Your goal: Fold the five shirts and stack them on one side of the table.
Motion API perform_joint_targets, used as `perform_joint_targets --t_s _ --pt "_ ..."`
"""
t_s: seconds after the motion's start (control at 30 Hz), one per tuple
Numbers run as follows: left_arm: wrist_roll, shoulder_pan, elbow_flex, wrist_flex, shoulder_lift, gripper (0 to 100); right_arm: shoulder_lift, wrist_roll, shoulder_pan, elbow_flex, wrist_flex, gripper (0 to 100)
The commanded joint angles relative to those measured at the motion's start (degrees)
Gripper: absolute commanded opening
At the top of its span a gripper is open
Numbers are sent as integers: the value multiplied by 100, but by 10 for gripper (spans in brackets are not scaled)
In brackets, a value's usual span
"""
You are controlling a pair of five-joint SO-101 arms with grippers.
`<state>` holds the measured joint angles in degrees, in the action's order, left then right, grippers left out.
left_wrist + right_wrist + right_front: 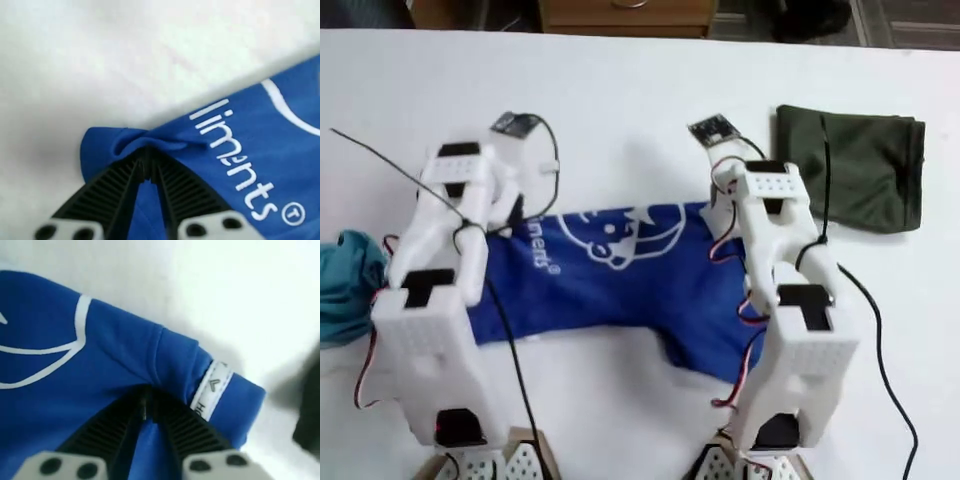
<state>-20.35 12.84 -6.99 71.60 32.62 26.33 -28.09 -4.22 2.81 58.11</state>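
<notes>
Both pincers are clamped on the blue shirt [610, 270], mid-table. The left gripper [146, 165] pinches a puckered corner by the white lettering [235, 155], and the right gripper [147, 405] bites the fold beside the neck label [212, 387]. For a clean fold I'd lift both corners level, keep the edge taut, and lay it toward the near edge (no dragging). A folded green shirt [855, 165] sits near the far right corner, and a teal shirt [345, 285] bunches at the left edge. The label's print looks too small to read.
</notes>
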Motion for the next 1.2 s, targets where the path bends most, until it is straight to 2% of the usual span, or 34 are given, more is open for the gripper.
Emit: perform_joint_targets --t_s 0.0,0.23,0.4,0.53,0.67,0.8,0.93,1.03,1.17 --pt "-9 308 -1323 475 703 26 558 44 -4 -1002 189 22" --pt "-18 308 -3864 2251 1688 26 1218 62 13 -2725 1560 18" --pt "-185 308 -5059 3024 1899 26 998 53 -171 -3253 2141 18" --pt "-167 360 -5279 3042 1952 26 567 62 -338 -3130 2149 18" --pt "-158 360 -4963 2725 2154 26 514 62 -409 -2593 1789 18" --pt "-158 413 -4919 2444 2558 26 514 62 -286 -1767 1068 18" --pt "-158 765 -4927 2251 2769 26 514 44 40 -1415 690 18" --pt "-158 967 -4927 2330 2760 26 453 53 251 -1415 673 18" --pt "-167 985 -5464 2980 2760 26 198 44 242 -1486 813 18"
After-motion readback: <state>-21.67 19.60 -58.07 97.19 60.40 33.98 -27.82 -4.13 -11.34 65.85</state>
